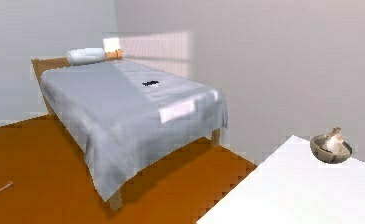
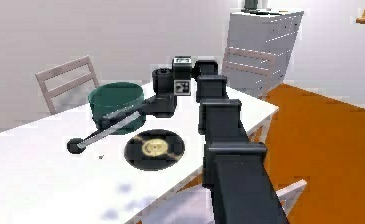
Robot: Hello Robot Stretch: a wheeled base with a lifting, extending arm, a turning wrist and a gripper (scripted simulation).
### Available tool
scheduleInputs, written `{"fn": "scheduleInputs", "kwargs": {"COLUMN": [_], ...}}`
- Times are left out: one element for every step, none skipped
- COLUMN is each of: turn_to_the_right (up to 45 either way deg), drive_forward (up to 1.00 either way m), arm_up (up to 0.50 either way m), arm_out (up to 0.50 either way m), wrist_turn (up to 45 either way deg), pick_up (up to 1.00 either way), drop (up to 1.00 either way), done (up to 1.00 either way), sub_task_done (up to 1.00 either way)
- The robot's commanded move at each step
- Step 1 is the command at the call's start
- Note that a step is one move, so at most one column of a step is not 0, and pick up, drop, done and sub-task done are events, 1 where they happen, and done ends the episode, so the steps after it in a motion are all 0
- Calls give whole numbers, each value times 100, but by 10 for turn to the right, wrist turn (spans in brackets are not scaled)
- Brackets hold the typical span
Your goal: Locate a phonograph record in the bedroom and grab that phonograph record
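- Forward view, left: a bed with a grey cover stands against the far wall, a pillow at its head. I see no disc on it.
- Forward view, right: the corner of a white table carries a small bowl.
- Arm side view, left: a pale slatted chair stands behind the same tabletop.
- Next along is a dark green pot, sitting on the table just behind the fingers.
- The gripper has two thin fingers slanting down and left over the tabletop, their tips lying below the pot's left side. Even with the pot this close behind, I can tell that the gripper holds nothing.
- The phonograph record is a black disc with a yellow label. It lies flat on the table, so it is not lifted.
- The key relation: the record lies right of the fingertips and lower in the picture, near the fingers, in the pocket between their slant and the arm. Being round and flat, it offers no long axis, only a thin edge.
- My judgement is that the tips have passed left of the disc and need to come back right and lower to meet its rim.
- The arm, a dark square bar, rises just right of the record, with white marker squares at its far end.
- Far right: a white dresser stands on the orange floor.
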Motion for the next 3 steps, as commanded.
{"fn": "scheduleInputs", "kwargs": {"turn_to_the_right": [0, 0, 0], "drive_forward": [0, 0, 0], "arm_up": [0, 0, 0], "arm_out": [0, 0, -26], "wrist_turn": [-450, -30, 0], "pick_up": [0, 0, 0], "drop": [0, 0, 0], "done": [0, 0, 0], "sub_task_done": [0, 0, 0]}}
